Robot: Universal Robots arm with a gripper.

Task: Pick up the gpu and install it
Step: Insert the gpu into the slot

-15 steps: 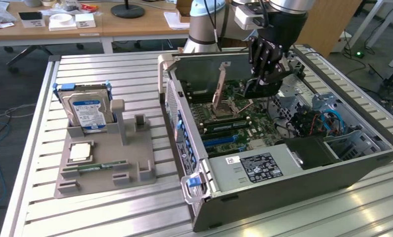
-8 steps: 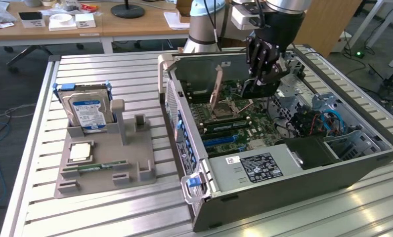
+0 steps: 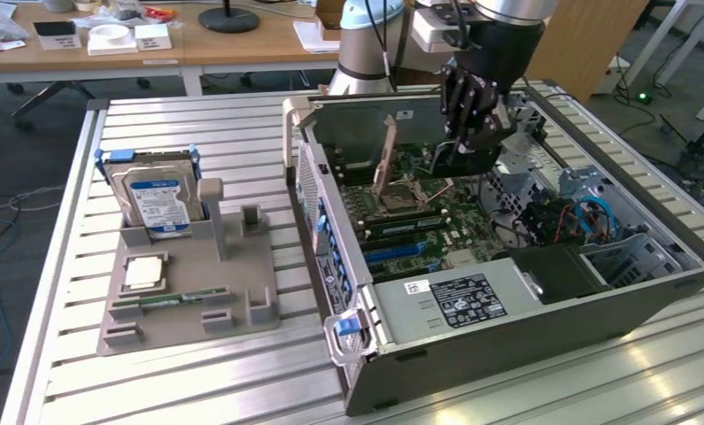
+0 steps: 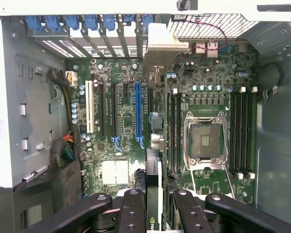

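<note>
At the left in the exterior view, a grey holder [image 3: 251, 319] on the table [image 3: 186, 390] carries a memory stick [image 3: 168, 299] and, upright at its far end, a hard drive [image 3: 160, 202]. Beside it, to the exterior view's right, lies the open computer case [image 3: 506, 354]. Over the far part of its motherboard [image 3: 422, 230] the gripper [image 3: 475, 140] points straight down from the arm [image 3: 506, 35], which reaches in from the far side. The jaws are clamped on the gpu [image 3: 461, 159], which hangs on edge below them inside the case. The wrist view adds detail: looking down past the black fingers [image 4: 131, 213], we see the card edge-on, running parallel to the blue slot [image 4: 138, 111] and just beside it, with the open CPU socket [image 4: 203, 141] further across the board.
</note>
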